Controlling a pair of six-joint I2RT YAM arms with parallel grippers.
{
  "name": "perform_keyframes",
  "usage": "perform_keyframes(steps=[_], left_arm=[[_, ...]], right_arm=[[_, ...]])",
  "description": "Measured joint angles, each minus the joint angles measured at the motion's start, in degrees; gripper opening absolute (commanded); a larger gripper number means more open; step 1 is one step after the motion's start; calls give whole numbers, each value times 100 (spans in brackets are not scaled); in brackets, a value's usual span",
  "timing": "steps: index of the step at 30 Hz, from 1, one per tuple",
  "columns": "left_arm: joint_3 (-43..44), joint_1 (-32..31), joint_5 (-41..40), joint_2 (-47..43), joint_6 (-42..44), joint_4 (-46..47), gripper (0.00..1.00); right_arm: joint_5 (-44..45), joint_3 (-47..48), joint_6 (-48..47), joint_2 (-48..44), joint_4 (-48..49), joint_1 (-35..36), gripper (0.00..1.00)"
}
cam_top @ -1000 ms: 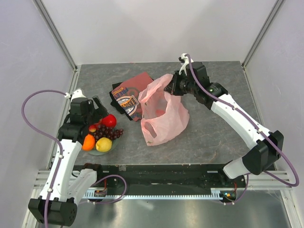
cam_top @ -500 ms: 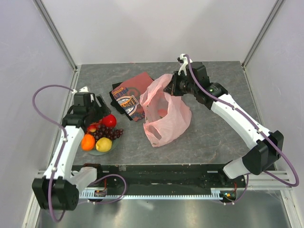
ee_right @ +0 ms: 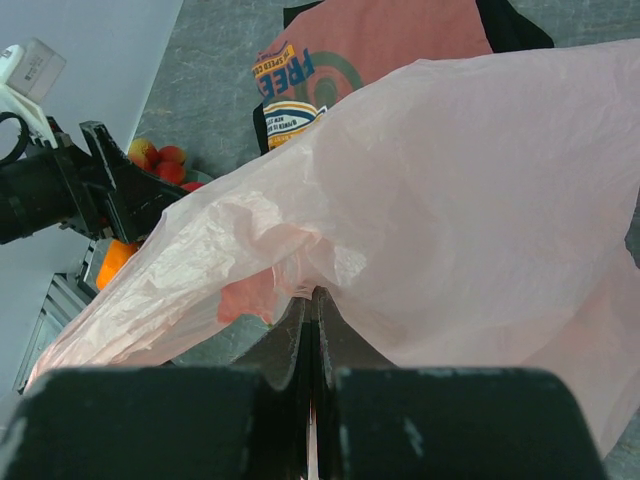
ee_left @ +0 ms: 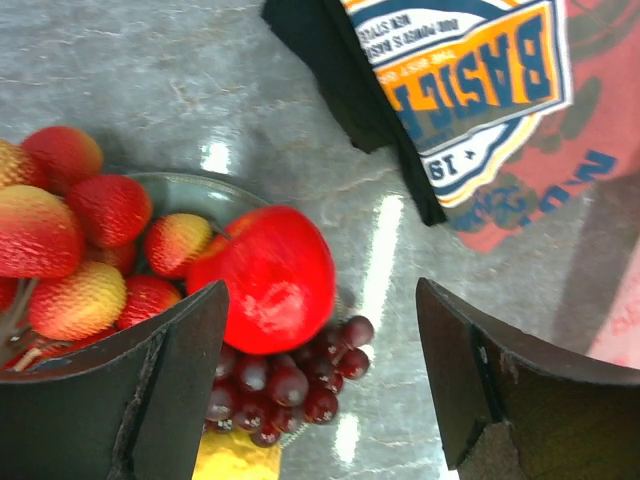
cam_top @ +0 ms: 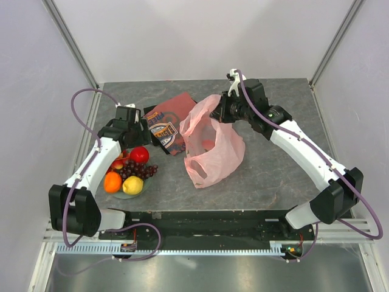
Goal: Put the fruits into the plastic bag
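The fruits lie on a pale green plate (cam_top: 124, 193) at the left: a red apple (cam_top: 139, 154), dark grapes (cam_top: 143, 171), an orange (cam_top: 112, 181), a yellow lemon (cam_top: 132, 184) and small red-and-yellow fruits on stems. My left gripper (cam_top: 137, 137) is open and empty just above the far side of the plate. In the left wrist view the apple (ee_left: 265, 276) and grapes (ee_left: 290, 385) lie between the open jaws (ee_left: 320, 380). My right gripper (cam_top: 220, 114) is shut on the top edge of the pink plastic bag (cam_top: 209, 146) and holds it up (ee_right: 313, 300).
A folded red printed cloth (cam_top: 167, 125) lies on the grey table between the plate and the bag, close beside my left gripper. It also shows in the left wrist view (ee_left: 470, 90). Metal frame posts and white walls ring the table.
My left arm has swung forward and to the right, from over the plate's left side to its far edge. The bag's lower part has shifted slightly; my right gripper has stayed put.
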Motion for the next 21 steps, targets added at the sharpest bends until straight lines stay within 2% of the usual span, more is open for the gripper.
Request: perform_keyframes(steps=[12,21], left_arm=[[2,2,-286,511,101,-227,91],[0,17,-267,732,101,-243,91]], right_arm=[[22,107,-66,2,-48,-39,0],[24,107,-63,2,-55,-68,0]])
